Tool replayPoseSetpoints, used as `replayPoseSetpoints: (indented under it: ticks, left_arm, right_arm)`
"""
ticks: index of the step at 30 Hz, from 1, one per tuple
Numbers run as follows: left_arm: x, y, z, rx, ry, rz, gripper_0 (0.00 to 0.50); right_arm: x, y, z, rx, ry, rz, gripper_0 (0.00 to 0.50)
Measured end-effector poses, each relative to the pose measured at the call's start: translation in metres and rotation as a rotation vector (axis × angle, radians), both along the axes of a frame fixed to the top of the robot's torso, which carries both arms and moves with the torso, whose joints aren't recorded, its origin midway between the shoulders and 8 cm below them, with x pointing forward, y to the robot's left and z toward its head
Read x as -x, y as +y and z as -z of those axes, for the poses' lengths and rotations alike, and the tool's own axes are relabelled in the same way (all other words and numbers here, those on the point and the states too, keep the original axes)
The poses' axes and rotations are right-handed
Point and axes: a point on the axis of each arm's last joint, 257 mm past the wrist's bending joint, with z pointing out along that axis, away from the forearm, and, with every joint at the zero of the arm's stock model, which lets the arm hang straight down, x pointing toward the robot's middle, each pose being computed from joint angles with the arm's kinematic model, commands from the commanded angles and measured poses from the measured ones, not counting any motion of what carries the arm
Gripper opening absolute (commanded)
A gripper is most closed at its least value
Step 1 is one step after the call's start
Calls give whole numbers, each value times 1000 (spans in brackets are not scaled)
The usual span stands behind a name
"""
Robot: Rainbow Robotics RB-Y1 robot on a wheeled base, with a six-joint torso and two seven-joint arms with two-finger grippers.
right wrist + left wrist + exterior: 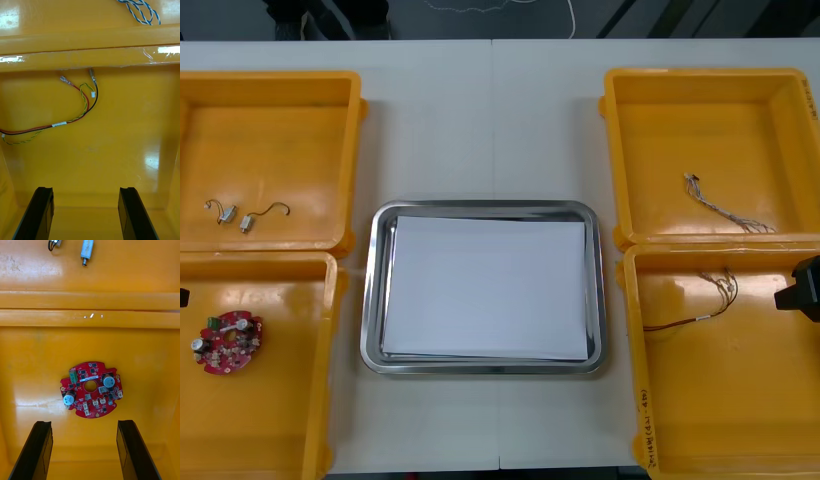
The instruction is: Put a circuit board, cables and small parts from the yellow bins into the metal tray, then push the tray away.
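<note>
The left gripper (84, 423) hung over the near-left yellow bin (280, 420) with its fingers apart and empty. The round red circuit board (91, 389) lay flat just beyond them, midway across that bin. The right gripper (86, 189), fingers likewise apart, hung over the near-right yellow bin (720, 410). There the red and yellow cable (60, 124) lay toward the far-left corner. The metal tray (375, 300), white inside, sat mid-table.

A pale table (430, 130) spreads wide, a thin seam (492, 120) running down its middle from 12 to 6 o'clock. Beyond its far edge lies dark floor (680, 18) (a white cord (510, 8) loops there at 12 o'clock).
</note>
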Motion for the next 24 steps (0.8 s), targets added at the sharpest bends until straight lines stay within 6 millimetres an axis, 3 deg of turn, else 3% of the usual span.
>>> replayPoseSetpoints:
  ticks: [10, 19, 22, 24]
  left_arm:
    - [-27, 6, 13, 50, -19, -40, 500]
    - [-40, 6, 35, 73, 22, -47, 500]
    - [-40, 7, 40, 74, 35, -49, 500]
    - [-40, 7, 42, 75, 39, -50, 500]
  right_arm:
    - [8, -7, 9, 12, 32, 9, 500]
    - [15, -15, 9, 92, 59, -32, 500]
    - [15, -11, 4, 120, 38, -98, 500]
    - [14, -8, 1, 182, 17, -236, 500]
